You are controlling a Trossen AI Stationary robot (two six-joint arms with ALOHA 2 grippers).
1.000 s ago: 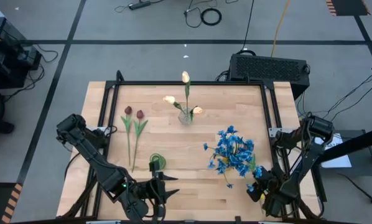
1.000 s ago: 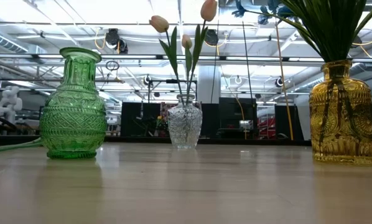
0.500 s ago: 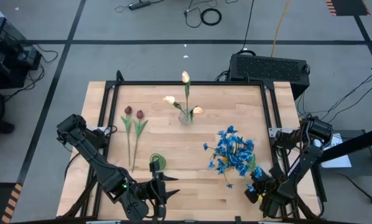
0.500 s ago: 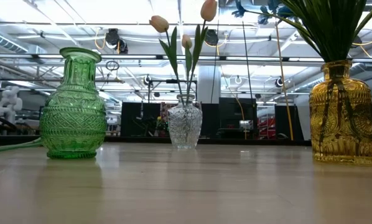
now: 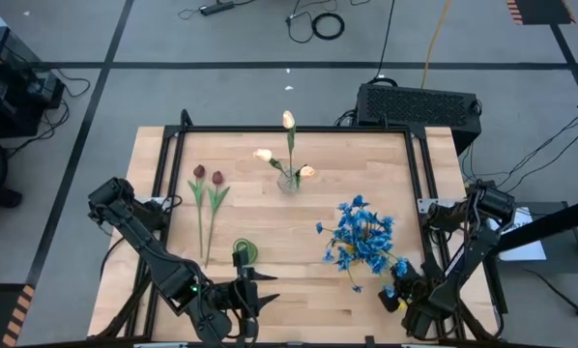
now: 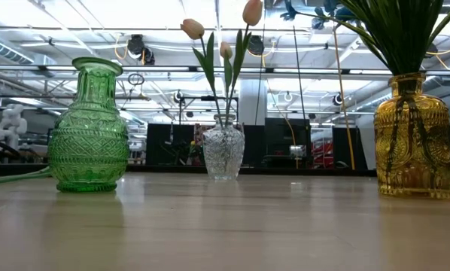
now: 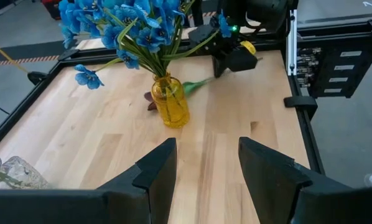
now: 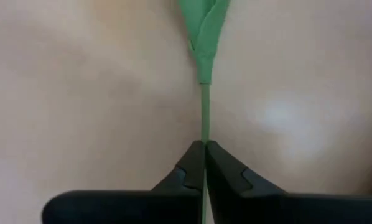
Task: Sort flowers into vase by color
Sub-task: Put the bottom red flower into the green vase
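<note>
Right wrist view shows the right claw [image 8: 204, 163] has just pinched shut on a thin green flower stem [image 8: 204, 118] lying on the surface [image 8: 80, 93] beside the yellow vase [image 7: 170, 104], so it looks ready for lifting, while the left claw [image 7: 206, 171] waits apart.

two tulips [image 5: 208, 177] flat on the table [image 5: 270, 232], left of three vases [image 5: 289, 182]

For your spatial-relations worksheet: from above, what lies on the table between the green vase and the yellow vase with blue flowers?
Nothing: in the high view, bare wood separates the green vase from the yellow vase holding the blue flowers.
</note>
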